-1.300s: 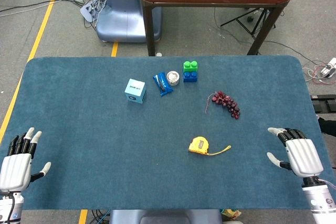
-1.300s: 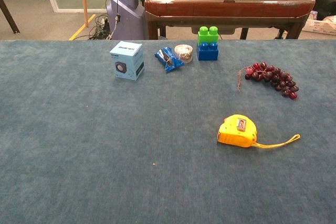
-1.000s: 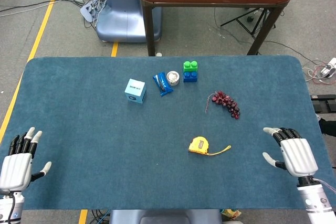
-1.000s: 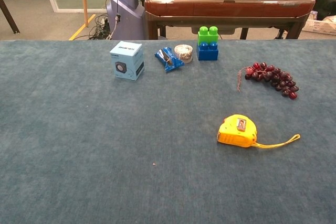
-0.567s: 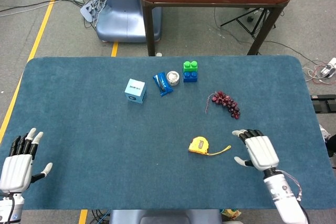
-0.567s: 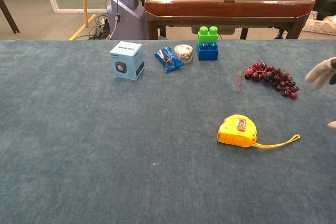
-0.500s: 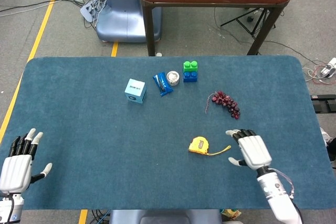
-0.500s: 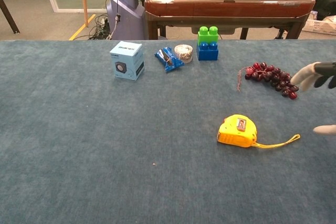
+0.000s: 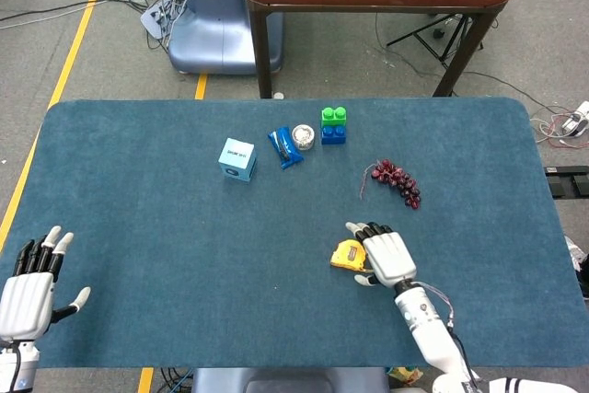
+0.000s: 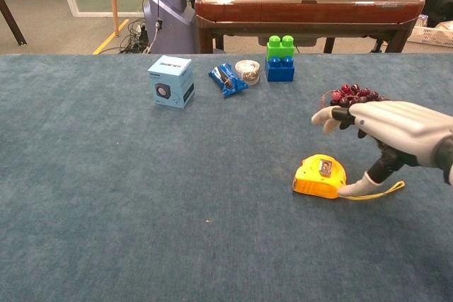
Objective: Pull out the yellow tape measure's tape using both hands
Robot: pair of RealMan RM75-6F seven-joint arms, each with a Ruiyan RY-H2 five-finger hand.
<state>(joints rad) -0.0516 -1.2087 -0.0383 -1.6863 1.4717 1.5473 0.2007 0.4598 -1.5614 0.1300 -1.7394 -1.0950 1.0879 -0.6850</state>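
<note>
Risk: right hand (image 10: 396, 132), fingers spread and empty above the tape measure (image 10: 320, 177), may push it toward 9 o'clock; left hand (image 9: 29, 292) is open too.

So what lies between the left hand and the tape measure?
Only bare blue table cloth between the left hand and the tape measure, per the head view.

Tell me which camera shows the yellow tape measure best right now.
The chest view: the yellow tape measure shows large and nearly whole, its top face and wrist strap clear, with the right hand over its right side. In the head view it is small and partly hidden behind the same hand.
</note>
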